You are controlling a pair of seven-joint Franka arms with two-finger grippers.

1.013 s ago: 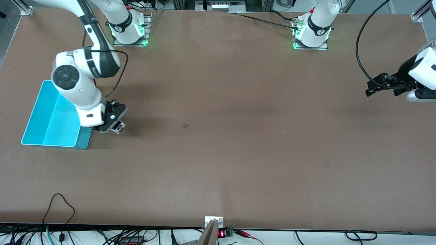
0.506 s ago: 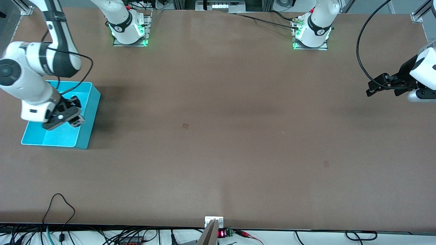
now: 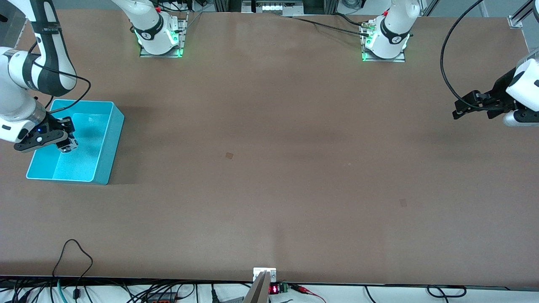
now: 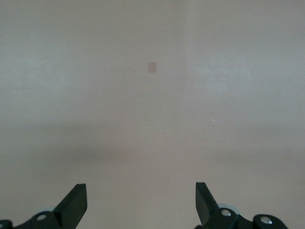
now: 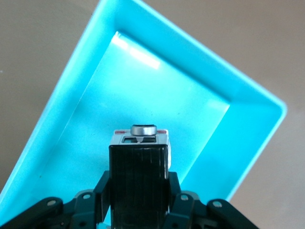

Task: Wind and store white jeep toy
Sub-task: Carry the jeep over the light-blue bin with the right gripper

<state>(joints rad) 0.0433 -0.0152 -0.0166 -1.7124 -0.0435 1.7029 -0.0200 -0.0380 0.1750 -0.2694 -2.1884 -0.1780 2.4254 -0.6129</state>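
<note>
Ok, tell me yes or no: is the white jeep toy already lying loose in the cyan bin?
No, the right claw is shut on the white jeep toy, holding it over the cyan bin.

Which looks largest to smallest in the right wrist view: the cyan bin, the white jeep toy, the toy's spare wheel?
1. cyan bin, spanning most of the view.
2. white jeep toy, held in the right pincer over the bin; being nearer the camera enlarges it.
3. spare wheel, a small disc on the toy.
</note>
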